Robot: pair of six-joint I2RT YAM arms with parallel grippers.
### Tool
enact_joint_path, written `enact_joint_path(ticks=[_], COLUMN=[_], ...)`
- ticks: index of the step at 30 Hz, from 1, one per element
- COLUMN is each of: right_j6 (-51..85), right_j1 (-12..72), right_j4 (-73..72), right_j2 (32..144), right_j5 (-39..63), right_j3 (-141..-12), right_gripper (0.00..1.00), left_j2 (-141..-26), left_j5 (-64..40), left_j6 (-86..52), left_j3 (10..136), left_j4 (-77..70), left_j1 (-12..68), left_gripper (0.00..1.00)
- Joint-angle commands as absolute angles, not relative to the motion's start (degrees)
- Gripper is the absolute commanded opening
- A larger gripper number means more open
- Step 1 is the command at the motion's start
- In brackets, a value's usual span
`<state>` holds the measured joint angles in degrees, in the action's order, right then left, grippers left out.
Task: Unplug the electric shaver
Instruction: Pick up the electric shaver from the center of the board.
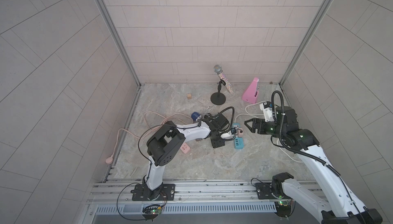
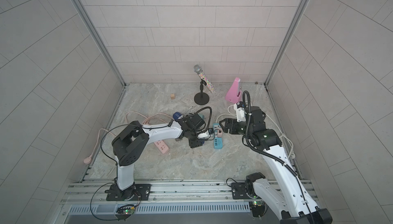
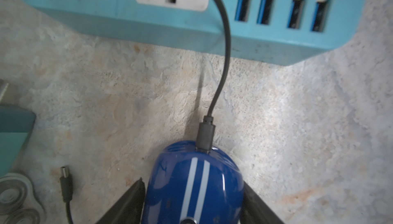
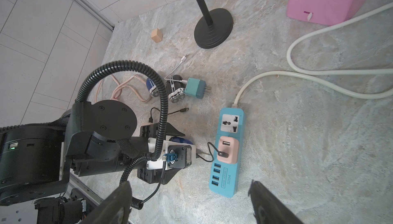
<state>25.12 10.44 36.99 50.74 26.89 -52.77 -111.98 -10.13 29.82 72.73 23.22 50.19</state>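
Note:
In the left wrist view the electric shaver (image 3: pixel 193 186), blue with two white stripes, lies on the stone floor. My left gripper (image 3: pixel 192 181) is shut on it, with a finger pressed to each side. A black cable's plug (image 3: pixel 205 134) is seated in the shaver's end. The cable (image 4: pixel 209 152) runs to a pink adapter (image 4: pixel 226 149) plugged into the teal power strip (image 4: pixel 225 182). In a top view my left gripper (image 1: pixel 228 136) reaches toward the strip (image 1: pixel 238 143) from the left. My right gripper (image 4: pixel 190 183) hangs open above the floor by the strip, holding nothing.
A second blue shaver (image 4: pixel 152 87), a black shaver (image 4: pixel 175 91) and a teal charger (image 4: pixel 194 88) lie behind my left arm. A microphone stand (image 4: pixel 213 31), a pink box (image 4: pixel 325 1), a wooden cube (image 4: pixel 156 35) and a white cord (image 4: pixel 319 78) are farther back. A pink power strip (image 1: pixel 184 148) lies under my left arm.

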Motion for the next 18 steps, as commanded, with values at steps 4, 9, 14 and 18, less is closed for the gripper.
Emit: enact_joint_path(ticks=[4, 9, 14, 18], right_j6=[25.05, 25.14, 25.78, 26.86], right_j1=[10.20, 10.11, 10.11, 10.11], right_j4=[35.95, 35.94, 36.00, 35.95], right_j2=[50.14, 50.01, 49.96, 50.14], right_j5=[27.25, 27.33, 28.19, 31.01], right_j3=[-52.25, -52.04, -51.80, -51.43], right_gripper=[0.88, 0.88, 0.87, 0.82], left_j2=[-112.13, -110.43, -106.78, -102.80], left_j5=[-11.45, -12.33, -13.69, -15.90], left_j6=[30.76, 30.27, 29.58, 28.67], left_j3=[73.49, 73.04, 72.71, 72.02], left_j4=[24.16, 24.13, 24.08, 23.02], left_j1=[49.75, 49.66, 49.64, 49.63], left_gripper=[0.58, 0.51, 0.51, 0.51])
